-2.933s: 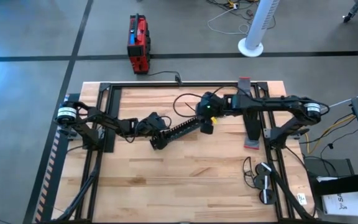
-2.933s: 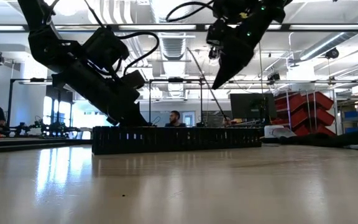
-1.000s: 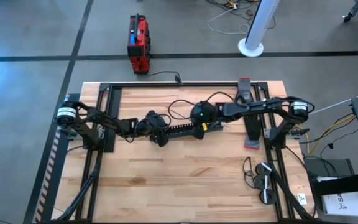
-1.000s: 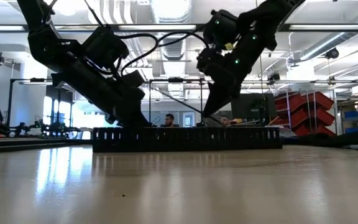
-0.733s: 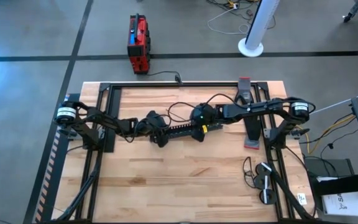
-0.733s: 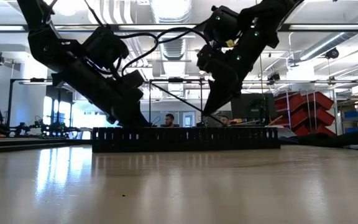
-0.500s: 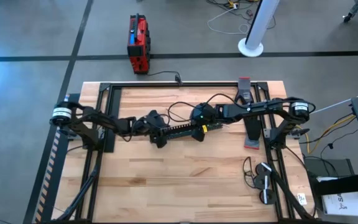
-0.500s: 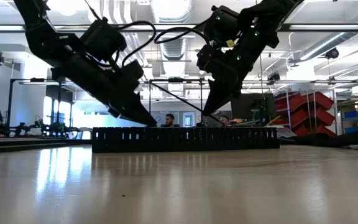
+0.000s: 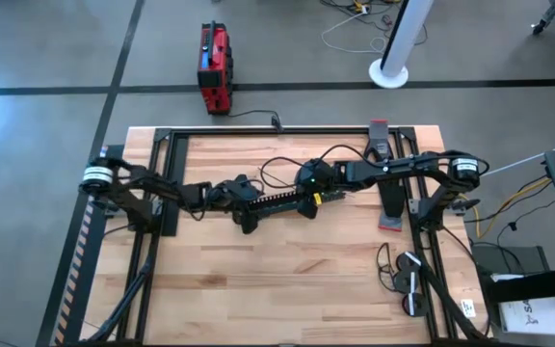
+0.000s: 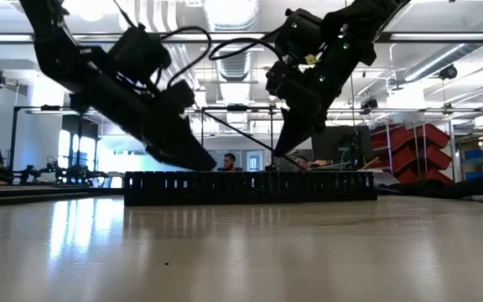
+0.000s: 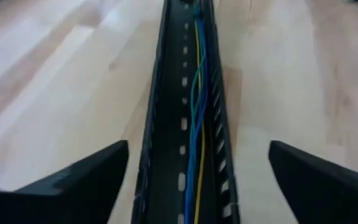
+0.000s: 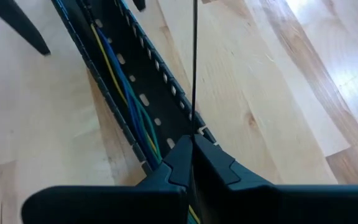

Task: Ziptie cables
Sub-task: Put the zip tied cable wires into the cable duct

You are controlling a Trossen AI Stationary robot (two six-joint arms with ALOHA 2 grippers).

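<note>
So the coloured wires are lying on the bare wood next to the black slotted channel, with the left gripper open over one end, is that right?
Not quite. The cables lie inside the black slotted channel, not on the wood beside it; the left wrist view looks straight down into the trough and shows them running along it. The rest holds: the left gripper is open over one end.

— Where are we? We see a robotics lab or workshop: a wooden bench (image 9: 287, 280) on a grey concrete floor (image 9: 56, 125) marked with dark lines.

— What tells us so? Behind the bench we see exposed ceiling ducts (image 10: 240, 63), red parts bins (image 10: 409, 147), monitors (image 10: 335, 143) and people seated at workstations (image 10: 229, 161). A red case (image 9: 214, 67) and white fan stand (image 9: 393, 48) sit on the floor.
</note>
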